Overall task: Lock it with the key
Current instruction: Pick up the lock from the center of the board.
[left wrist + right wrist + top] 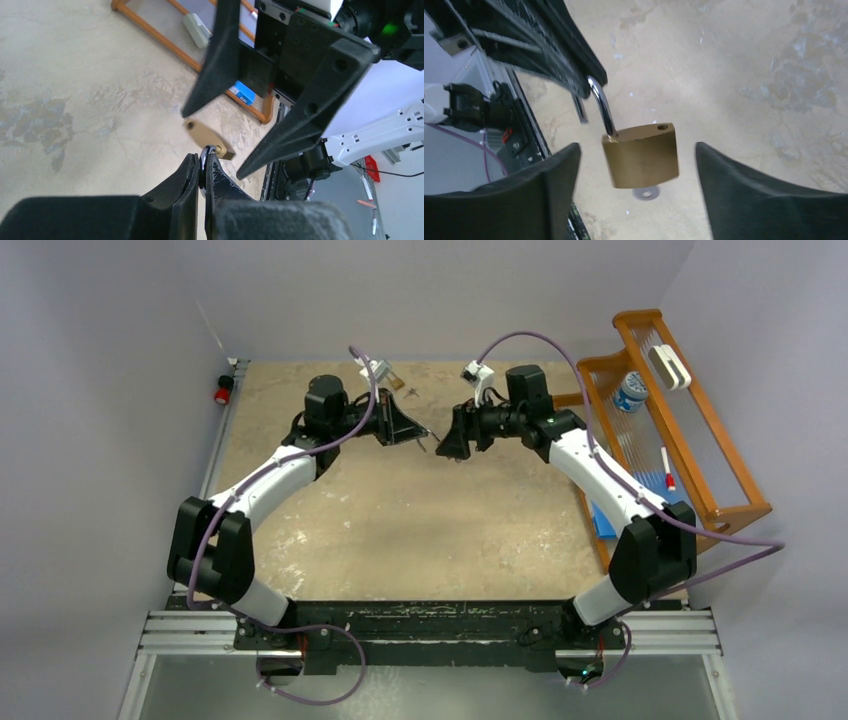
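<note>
A brass padlock [641, 157] hangs in the air above the table by its silver shackle [603, 107]. The shackle is open: its free hole [663, 127] shows on top of the body. A silver key head [644, 193] sticks out under the lock. My left gripper [202, 159] is shut on the shackle, with the padlock [207, 137] just beyond its tips. My right gripper [636, 150] is open, one finger [549, 175] on each side of the lock body without touching it. In the top view both grippers, left [425, 440] and right [447, 445], meet at the table's far middle.
A wooden rack [700, 470] stands along the right edge, holding a bottle [630, 392], a white block [668, 366], a marker [666, 468] and a blue item [603, 520]. A red button [222, 392] sits at the far left corner.
</note>
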